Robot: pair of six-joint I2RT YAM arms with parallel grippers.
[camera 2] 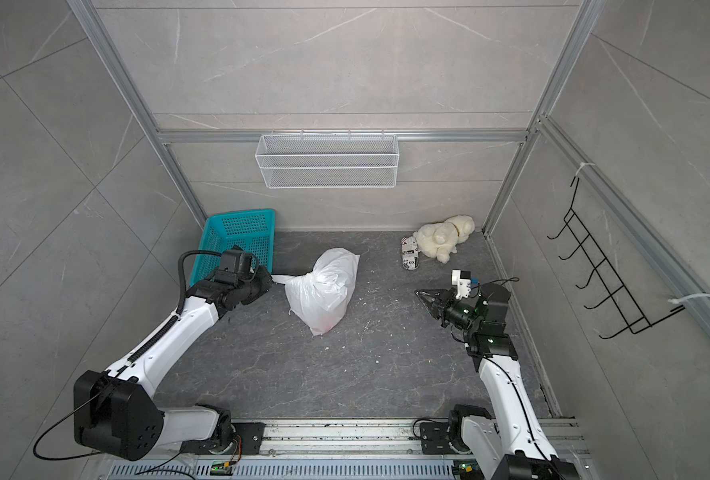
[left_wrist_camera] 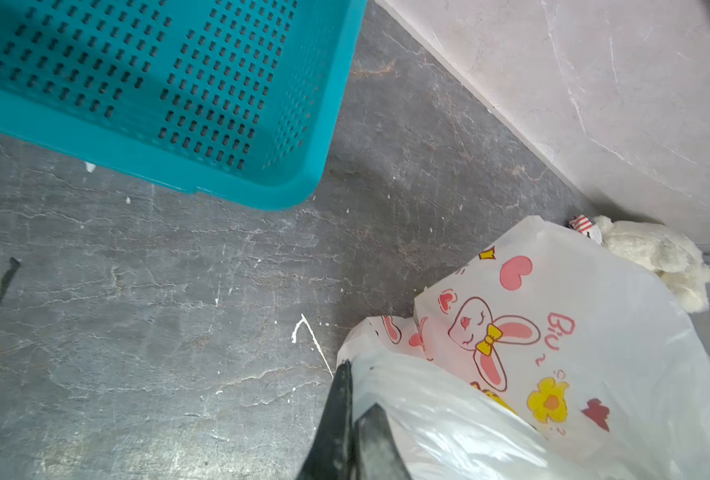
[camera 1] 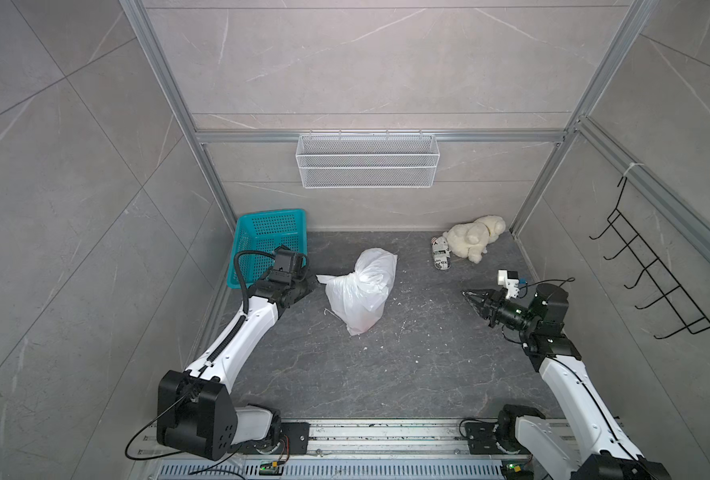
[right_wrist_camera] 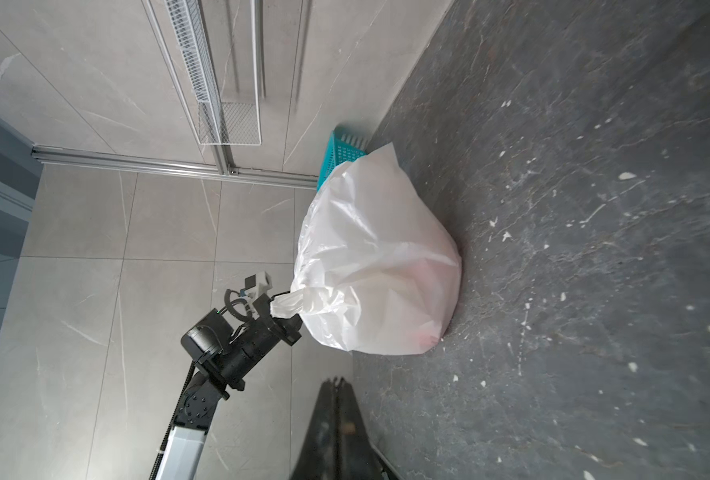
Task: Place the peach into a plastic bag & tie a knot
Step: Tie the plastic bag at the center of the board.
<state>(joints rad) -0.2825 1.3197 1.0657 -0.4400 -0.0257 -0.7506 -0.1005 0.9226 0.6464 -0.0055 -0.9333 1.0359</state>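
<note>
1. Task item. The plastic bag (camera 1: pixel 361 291) (camera 2: pixel 322 289) lies on the dark tabletop (camera 1: pixel 407 365) at the centre of the frame in both top views, closed and bulging. The knot (right_wrist_camera: pixel 295 297) is a twisted white bunch at the bag's neck, on the side facing the left gripper (camera 1: pixel 315 283).

2. Grippers. The left gripper's fingers are pressed together on a flat white strip that runs out from the knot. The right gripper (camera 1: pixel 467 296), at centre right of the frame, has its fingers pressed together on nothing and stands well apart from the bag.

3. Legible markings.
- Bag print, left wrist view: pink lettering "Biu~" (left_wrist_camera: pixel 560 330) beside a cartoon bunny with a yellow bow, plus pink hearts and a yellow flower.
- Can (camera 1: pixel 441 254), lying just left of the plush toy (camera 1: pixel 475 237) at upper right of the tabletop: black fragments "in" and "ex" on white. The rest of the wording cannot be read.

4. Hidden or unclear.
- A faint pink tint (right_wrist_camera: pixel 426 337) shows through the film at the bag's bottom end. The contents cannot be identified.
- The printed side does not show in the top views.
- In the left wrist view the bag covers most of the can and part of the toy.
- The left arm overlaps the lower edge of the teal basket (camera 1: pixel 268 232) at centre left.
</note>
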